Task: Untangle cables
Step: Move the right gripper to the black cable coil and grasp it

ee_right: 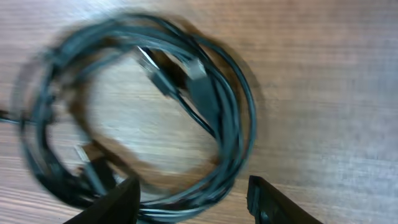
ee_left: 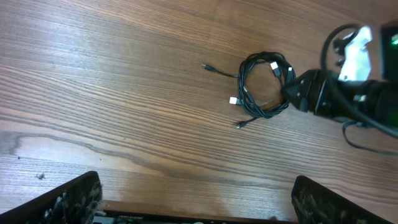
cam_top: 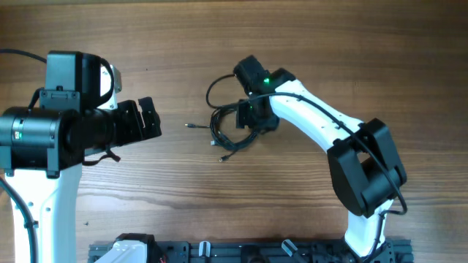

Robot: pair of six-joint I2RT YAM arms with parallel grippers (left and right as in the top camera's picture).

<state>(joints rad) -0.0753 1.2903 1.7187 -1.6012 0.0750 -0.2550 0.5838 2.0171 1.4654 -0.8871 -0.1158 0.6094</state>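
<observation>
The cables (cam_top: 214,128) lie in one loose black coil near the middle of the wooden worktop (cam_top: 329,44), several thin strands looped together into a rough ring. In the left wrist view the cables (ee_left: 244,87) show it best: the strands overlap on every side of the ring, and a pale plug end (ee_left: 234,99) sits on its left edge. A thin tail (ee_left: 214,69) trails out toward the upper left, and another short end pokes out below. From the right wrist camera the cables (ee_right: 239,118) are blurred, so I can't follow single strands there.

On my screen the right gripper (cam_top: 248,120) is down at the right edge of the coil. Its fingers (ee_right: 118,199) stand partly apart, with the near edge of the ring running through the gap between them. I see them astride the strands rather than pinched on them. With the blur I can't tell whether either finger touches the cord.

The left gripper (cam_top: 150,119) sits well left of the coil. Its fingers (ee_left: 68,199) are spread wide with only bare worktop between them.
</observation>
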